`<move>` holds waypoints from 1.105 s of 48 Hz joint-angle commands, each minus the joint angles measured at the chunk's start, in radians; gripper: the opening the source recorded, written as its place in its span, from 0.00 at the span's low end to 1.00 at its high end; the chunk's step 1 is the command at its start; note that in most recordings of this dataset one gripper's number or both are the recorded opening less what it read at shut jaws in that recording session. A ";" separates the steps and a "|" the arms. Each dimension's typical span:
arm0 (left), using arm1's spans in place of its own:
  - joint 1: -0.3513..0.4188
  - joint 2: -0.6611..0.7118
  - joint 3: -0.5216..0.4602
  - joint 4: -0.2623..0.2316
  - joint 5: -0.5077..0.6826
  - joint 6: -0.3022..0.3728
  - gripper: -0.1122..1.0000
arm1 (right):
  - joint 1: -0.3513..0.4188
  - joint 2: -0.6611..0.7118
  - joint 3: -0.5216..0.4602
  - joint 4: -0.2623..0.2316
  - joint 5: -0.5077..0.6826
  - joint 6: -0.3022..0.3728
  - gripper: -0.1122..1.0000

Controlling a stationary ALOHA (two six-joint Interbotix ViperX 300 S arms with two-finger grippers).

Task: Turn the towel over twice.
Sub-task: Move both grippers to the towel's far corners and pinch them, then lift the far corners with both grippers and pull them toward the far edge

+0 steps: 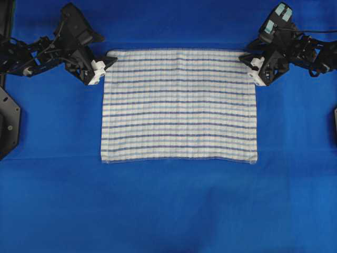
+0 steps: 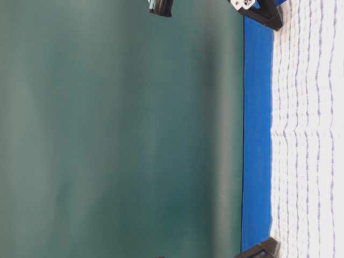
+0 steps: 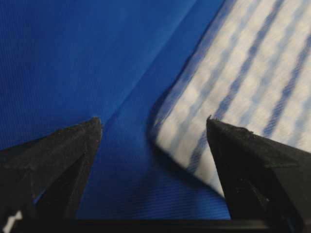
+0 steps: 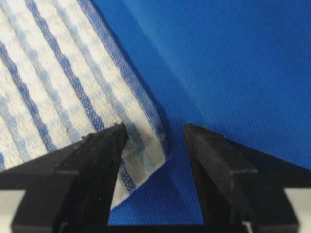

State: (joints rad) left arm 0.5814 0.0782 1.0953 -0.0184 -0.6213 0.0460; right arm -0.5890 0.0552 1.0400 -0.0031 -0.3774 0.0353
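You've got the towel (image 1: 179,105) flat on the blue table covering (image 1: 168,211), centre of the overhead frame, slightly above middle. Your left gripper (image 1: 105,67) sits at its upper-left corner, your right gripper (image 1: 248,63) at its upper-right corner. Both have their jaws apart, nothing clamped. In each wrist view the towel corner lies between the fingers, edge slightly lifted.

1 towel (image 1: 179,105) lies on 1 blue cover (image 1: 168,211) over the bench. 2 tools are in view: 1 left tool (image 1: 108,66) and 1 right tool (image 1: 248,64), each with 2 black jaws.
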 commanded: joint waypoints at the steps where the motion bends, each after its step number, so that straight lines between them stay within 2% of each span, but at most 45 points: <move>1: 0.012 0.006 -0.015 0.000 0.002 0.002 0.82 | -0.003 -0.008 -0.014 0.000 -0.008 -0.003 0.61; 4: 0.017 0.018 -0.020 0.000 0.014 0.003 0.74 | -0.003 -0.008 -0.014 0.000 -0.008 -0.005 0.57; 6: 0.017 0.023 -0.025 0.000 0.023 0.002 0.65 | -0.003 -0.008 -0.014 0.000 -0.006 -0.005 0.51; 13: 0.017 0.029 -0.034 0.000 0.055 0.003 0.28 | -0.003 -0.008 -0.011 -0.002 0.002 -0.008 0.17; 15: 0.017 0.029 -0.034 0.002 0.063 0.003 0.18 | -0.005 -0.008 -0.008 -0.002 0.006 -0.008 0.15; 17: 0.017 0.029 -0.035 0.000 0.067 0.003 0.14 | -0.003 -0.008 -0.008 -0.002 0.012 -0.008 0.15; 34: 0.017 -0.018 -0.041 0.000 0.086 0.002 0.14 | -0.009 -0.051 -0.005 0.003 0.031 -0.003 0.15; 44: 0.021 -0.143 -0.063 0.000 0.153 0.003 0.14 | -0.055 -0.152 -0.023 0.003 0.087 -0.003 0.15; 53: 0.071 -0.258 -0.100 0.000 0.184 0.008 0.14 | -0.110 -0.239 -0.049 0.000 0.132 -0.005 0.15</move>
State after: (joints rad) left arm 0.6274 -0.1243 1.0262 -0.0169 -0.4387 0.0460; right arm -0.6750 -0.1350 1.0155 -0.0031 -0.2562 0.0307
